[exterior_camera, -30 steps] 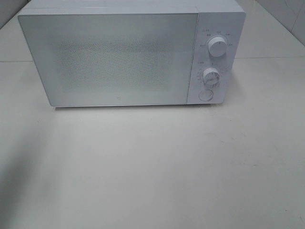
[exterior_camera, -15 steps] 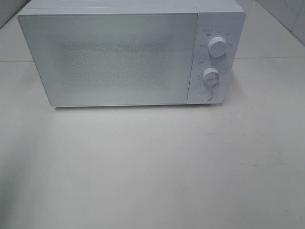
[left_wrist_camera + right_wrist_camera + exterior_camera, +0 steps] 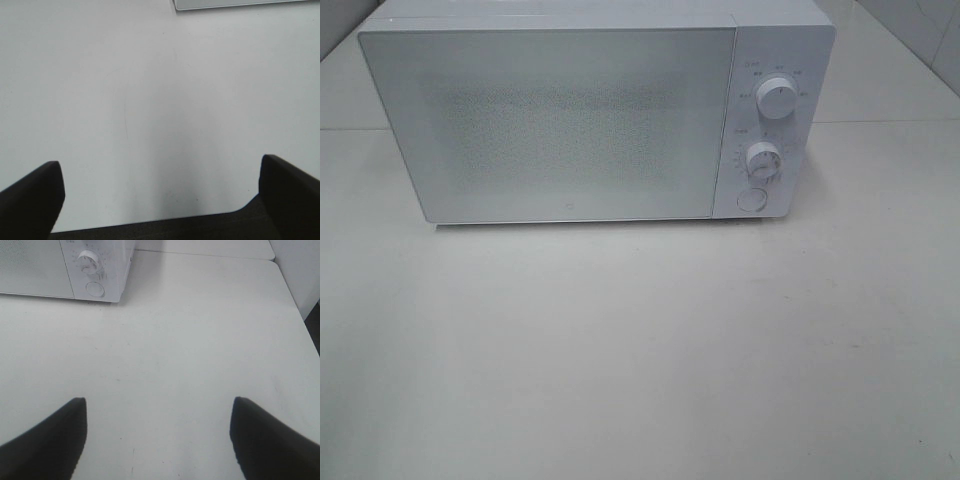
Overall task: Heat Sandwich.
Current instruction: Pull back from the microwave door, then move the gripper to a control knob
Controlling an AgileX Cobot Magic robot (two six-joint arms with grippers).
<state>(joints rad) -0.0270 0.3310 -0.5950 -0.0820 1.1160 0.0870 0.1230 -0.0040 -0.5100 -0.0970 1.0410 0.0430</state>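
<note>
Sandwich: found in no view, possibly hidden behind shut door of microwave | left tool: spread wide, empty, over desk | right tool: spread, empty | step: judged best to press round button squarely, freeing door | around: upper knob, lower knob; saw nothing blocking.

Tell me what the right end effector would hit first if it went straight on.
Likely only the table. The open, empty right end effector aims past the microwave, which sits off to one side. Depth is unclear.
</note>
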